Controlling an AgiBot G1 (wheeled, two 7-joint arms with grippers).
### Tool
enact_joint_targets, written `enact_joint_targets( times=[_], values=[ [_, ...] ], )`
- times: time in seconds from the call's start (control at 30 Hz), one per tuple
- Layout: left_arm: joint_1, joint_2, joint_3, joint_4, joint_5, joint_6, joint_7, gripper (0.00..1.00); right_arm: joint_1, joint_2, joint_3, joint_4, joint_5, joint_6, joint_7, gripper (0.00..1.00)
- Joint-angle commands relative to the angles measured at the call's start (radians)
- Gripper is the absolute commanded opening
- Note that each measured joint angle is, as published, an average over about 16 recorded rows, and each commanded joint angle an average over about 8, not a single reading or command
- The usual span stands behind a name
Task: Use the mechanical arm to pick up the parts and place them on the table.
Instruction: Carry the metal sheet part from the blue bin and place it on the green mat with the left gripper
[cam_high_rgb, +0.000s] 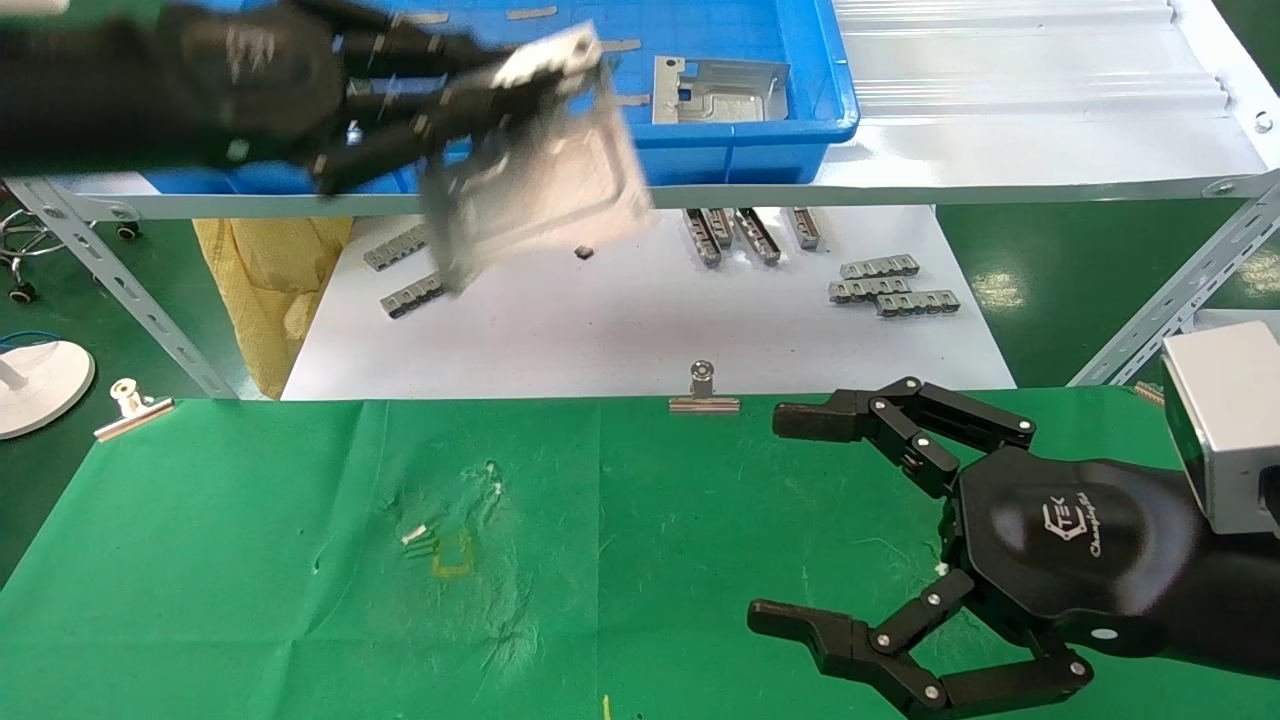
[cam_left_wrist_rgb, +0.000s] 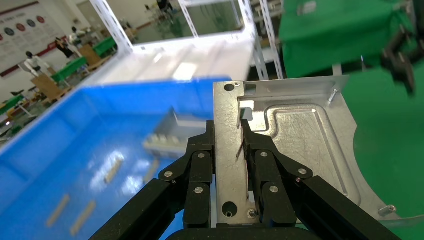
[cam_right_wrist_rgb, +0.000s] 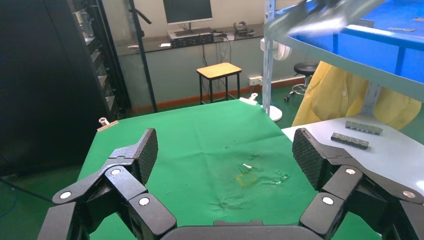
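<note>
Left gripper (cam_high_rgb: 500, 95) has its fingers (cam_left_wrist_rgb: 200, 170) clamped on a stamped sheet-metal plate (cam_high_rgb: 540, 190), pinching it on the flange edge next to the small rectangular cutout; the plate hangs tilted in the air in front of the blue plastic tray (cam_high_rgb: 800, 130), over the white glossy board (cam_high_rgb: 640, 330), not yet above the green cloth worktop (cam_high_rgb: 250, 560). Plate reads as thin, stiff, bare bright metal: embossed channel, round holes at the corners, curved notch on 1 side, a bent-up flange. My judgement: light but rigid, slick faces and sharp edges, so an edge pinch like this can let it pivot or slip under a fast swing; grip near the flange and cutout is sensible, the raised rib gives the pads something to bite. Should not bend or break on set-down, but it will clatter and slide on the wrinkled cloth if dropped from height, so lay it low and flat. A 2nd plate (cam_high_rgb: 718, 90) lies flat in the tray among small grey strips. Ridged grey bar-shaped strips (cam_high_rgb: 890, 285) sit on the white board, not ours. Right gripper (cam_high_rgb: 790, 520) is parked well above the right side of the worktop, fingers (cam_right_wrist_rgb: 137, 155) spread wide, nothing in them. Binder clip (cam_high_rgb: 703, 388) pins the cloth's far edge.
</note>
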Motion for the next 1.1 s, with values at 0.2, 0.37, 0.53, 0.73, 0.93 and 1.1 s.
enact_joint_targets(
  times=[0.2, 0.37, 0.53, 0.73, 0.93, 1.1],
  values=[
    [0.129, -0.110, 0.097, -0.151, -0.063, -0.001, 0.059, 0.00, 0.000, 0.000, 0.000, 0.000, 0.000, 0.000, 0.000, 1.00],
    [0.206, -0.139, 0.185, -0.168, -0.066, -0.008, 0.151, 0.00, 0.000, 0.000, 0.000, 0.000, 0.000, 0.000, 0.000, 1.00],
    [0.245, -0.110, 0.275, -0.111, 0.003, -0.026, 0.276, 0.00, 0.000, 0.000, 0.000, 0.000, 0.000, 0.000, 0.000, 1.00],
    [0.256, -0.046, 0.325, 0.017, 0.072, -0.072, 0.424, 0.21, 0.000, 0.000, 0.000, 0.000, 0.000, 0.000, 0.000, 1.00],
    [0.258, 0.002, 0.323, 0.132, 0.078, -0.139, 0.530, 0.95, 0.000, 0.000, 0.000, 0.000, 0.000, 0.000, 0.000, 1.00],
    [0.259, 0.032, 0.312, 0.192, 0.066, -0.184, 0.597, 1.00, 0.000, 0.000, 0.000, 0.000, 0.000, 0.000, 0.000, 1.00]
  ],
)
